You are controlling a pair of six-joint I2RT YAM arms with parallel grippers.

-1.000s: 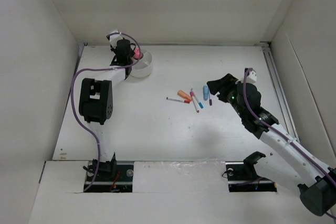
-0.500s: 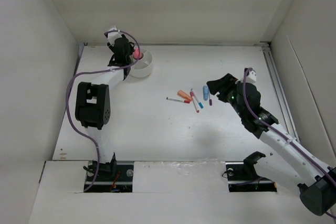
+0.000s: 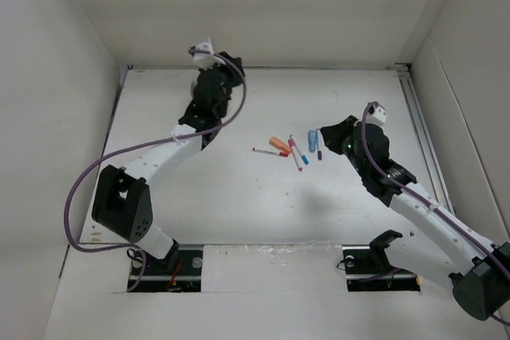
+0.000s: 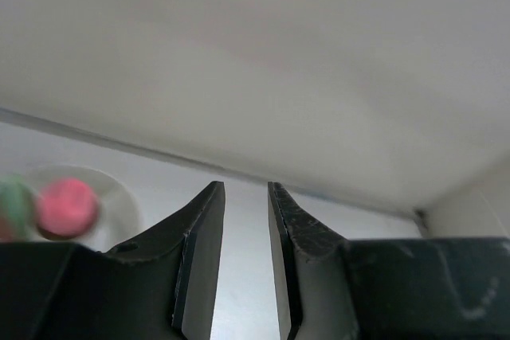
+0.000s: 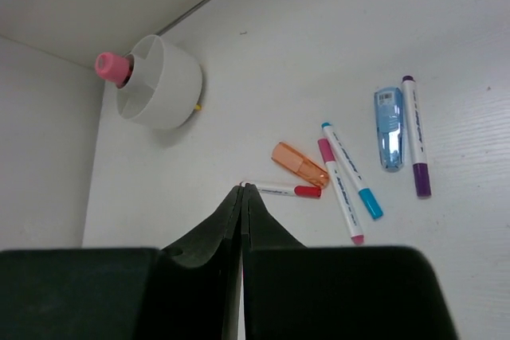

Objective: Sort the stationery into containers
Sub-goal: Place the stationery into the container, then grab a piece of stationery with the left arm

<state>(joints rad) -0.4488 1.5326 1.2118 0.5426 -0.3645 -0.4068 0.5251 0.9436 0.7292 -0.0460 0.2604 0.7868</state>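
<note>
Pens (image 3: 291, 150) loose mid-worktop (image 3: 239, 197), purple marker (image 5: 415, 134) lengthwise near-to-far, red-capped pen (image 5: 283, 189) crosswise, pink-capped bottle (image 5: 111, 67) upright in white cup (image 5: 163, 89) by far wall, left fingers (image 4: 199, 244) slightly apart, empty, right fingers (image 5: 227, 228) pressed together

The cup (image 5: 163, 85) is white, the bottle cap (image 5: 111, 67) pink, the surface (image 5: 319, 53) white. On it lie an orange marker (image 5: 300, 164), a red-capped pen (image 5: 283, 189), a blue-tipped marker (image 5: 351, 170), a pink-tipped marker (image 5: 339, 189), a pale blue dispenser (image 5: 389, 127) and a purple-ended marker (image 5: 416, 136).
</note>
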